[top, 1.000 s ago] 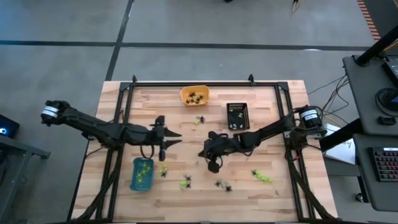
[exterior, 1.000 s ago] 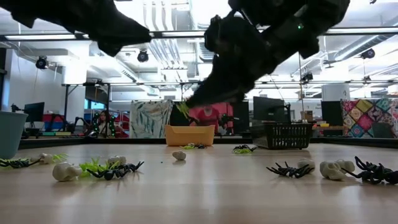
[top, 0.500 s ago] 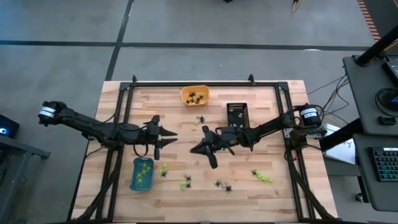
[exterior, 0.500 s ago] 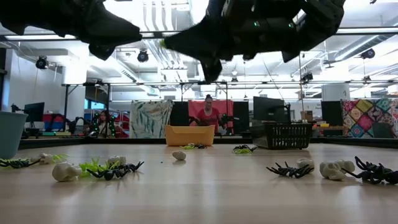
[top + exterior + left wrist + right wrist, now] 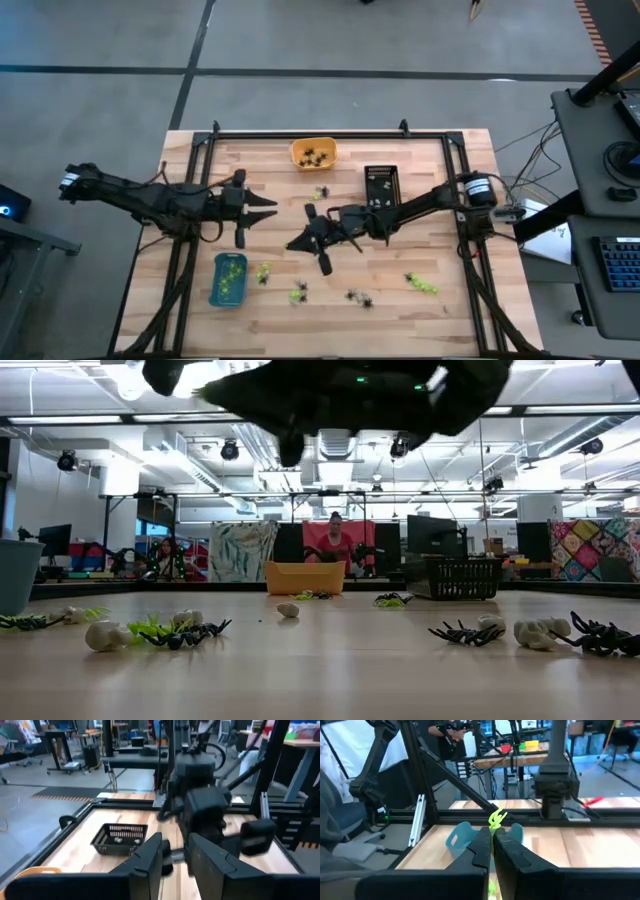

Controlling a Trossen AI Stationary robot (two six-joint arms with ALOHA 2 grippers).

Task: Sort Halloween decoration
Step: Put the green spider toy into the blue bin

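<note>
My right gripper (image 5: 291, 246) hangs over the table's middle, level and pointing toward the left edge. It is shut on a lime-green trinket (image 5: 496, 818). The blue tray (image 5: 465, 837) stands beyond it, near the front left (image 5: 229, 279). My left gripper (image 5: 270, 208) is raised at middle left, pointing right, open with nothing between its fingers (image 5: 176, 840). Loose decorations lie flat on the wood: lime-green ones (image 5: 421, 285) (image 5: 263, 271) and black spiders (image 5: 358, 297). My right gripper pinches the lime-green trinket at its lower end (image 5: 494, 826) between the two fingertips. The rest of it sticks up past the tips. The fingers lie level and come from the table's right. The trinket is lifted clear of the table.
An orange tray (image 5: 313, 153) with black spiders stands at the far middle. A black basket tray (image 5: 381, 186) with whitish pieces is to its right. More trinkets lie near the front edge (image 5: 165, 632) (image 5: 535, 632). A black frame rail runs along the table's sides (image 5: 190, 170).
My right gripper has risen and gone toward the table's left edge, tipping from pointing down to level, still shut on the green trinket. My left gripper has risen and drawn back toward the left edge.
</note>
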